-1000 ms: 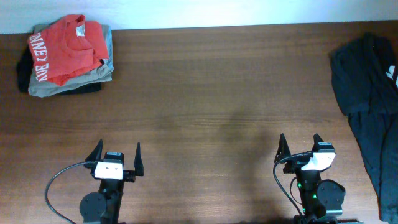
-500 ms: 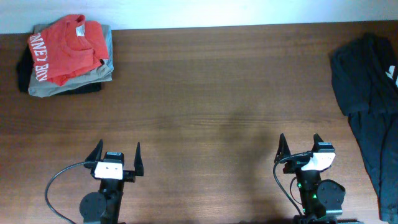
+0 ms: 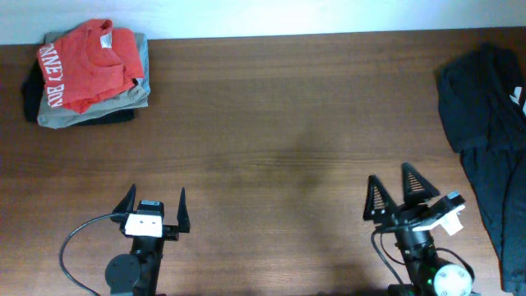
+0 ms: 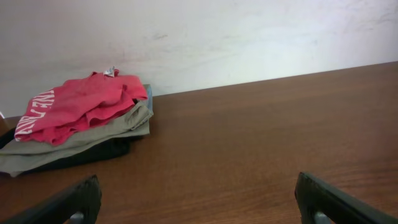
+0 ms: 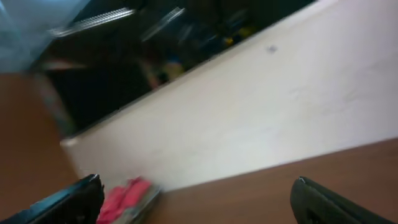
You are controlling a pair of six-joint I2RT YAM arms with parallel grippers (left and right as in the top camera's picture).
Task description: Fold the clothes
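Right gripper (image 3: 388, 173) has swung and tilted, fingers spread, empty; left gripper (image 3: 157, 191) likewise spread, holding nothing

Noted on left gripper (image 3: 155, 204) and right gripper (image 3: 394, 191): black tapered fingers, white housings. Black cable (image 3: 69, 244) loops at left; green lamp (image 3: 428, 280) glows at right.

Left end effector (image 3: 156, 200) sits level, jaws spread; right end effector (image 3: 389, 179) apparently tilted and rolled, jaws likewise spread.
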